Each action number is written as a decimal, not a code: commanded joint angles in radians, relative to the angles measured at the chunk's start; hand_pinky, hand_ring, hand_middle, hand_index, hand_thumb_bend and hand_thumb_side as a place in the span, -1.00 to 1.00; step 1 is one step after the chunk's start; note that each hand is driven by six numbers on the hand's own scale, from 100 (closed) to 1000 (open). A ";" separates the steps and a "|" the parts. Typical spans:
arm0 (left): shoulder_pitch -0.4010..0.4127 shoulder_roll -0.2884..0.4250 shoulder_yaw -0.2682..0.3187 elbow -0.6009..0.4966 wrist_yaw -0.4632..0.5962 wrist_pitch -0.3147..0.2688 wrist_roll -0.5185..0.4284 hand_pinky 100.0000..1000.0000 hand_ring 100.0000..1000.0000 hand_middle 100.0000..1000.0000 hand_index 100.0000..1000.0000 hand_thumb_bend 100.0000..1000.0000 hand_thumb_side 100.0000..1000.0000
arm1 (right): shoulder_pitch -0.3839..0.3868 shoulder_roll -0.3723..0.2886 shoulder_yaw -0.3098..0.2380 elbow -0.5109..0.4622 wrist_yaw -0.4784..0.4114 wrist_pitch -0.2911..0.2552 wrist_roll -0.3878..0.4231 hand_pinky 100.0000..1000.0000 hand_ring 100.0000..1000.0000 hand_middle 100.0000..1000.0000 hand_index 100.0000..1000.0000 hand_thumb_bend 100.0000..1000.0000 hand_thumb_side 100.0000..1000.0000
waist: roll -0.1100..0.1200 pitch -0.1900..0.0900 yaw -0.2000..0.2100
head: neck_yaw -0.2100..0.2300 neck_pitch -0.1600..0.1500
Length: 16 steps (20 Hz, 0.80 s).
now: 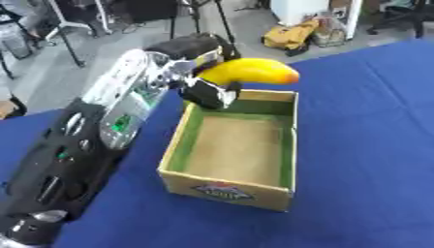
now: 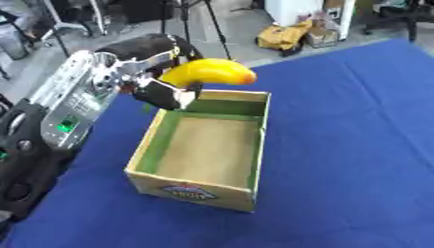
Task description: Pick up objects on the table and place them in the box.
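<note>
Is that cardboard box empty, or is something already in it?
Empty: the box shows only its bare brown floor. The banana is above its far rim, held in the left hand.

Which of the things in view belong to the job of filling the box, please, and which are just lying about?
Part of the job:
- left hand, curled round the banana
- yellow banana, held above the box's far edge
- open box, nothing visible inside

Just lying about:
- yellow bag on the floor beyond the blue table

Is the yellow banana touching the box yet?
Apart. In the left eye view the banana is held in the left robot hand above the box far rim, with blue cloth visible between.
</note>
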 commanded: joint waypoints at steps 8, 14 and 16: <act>-0.031 -0.068 -0.017 0.096 -0.148 0.048 0.091 -0.20 0.22 0.44 0.46 -1.00 -0.44 | -0.023 -0.003 0.000 -0.014 -0.011 -0.006 0.003 0.37 0.71 0.59 0.82 -1.00 1.00 | -0.015 -0.012 0.001 | 0.027 -0.032; -0.022 -0.086 -0.025 0.116 -0.244 0.048 0.092 -0.13 0.27 0.46 0.46 -1.00 -0.44 | -0.023 0.001 -0.002 -0.014 -0.012 -0.008 0.000 0.37 0.71 0.59 0.82 -1.00 1.00 | -0.016 -0.012 -0.004 | 0.040 -0.035; -0.016 -0.094 -0.031 0.122 -0.296 0.041 0.089 -0.09 0.30 0.47 0.47 -1.00 -0.44 | -0.023 0.002 -0.003 -0.014 -0.012 -0.008 -0.001 0.37 0.71 0.59 0.82 -1.00 1.00 | -0.015 -0.011 -0.006 | 0.042 -0.035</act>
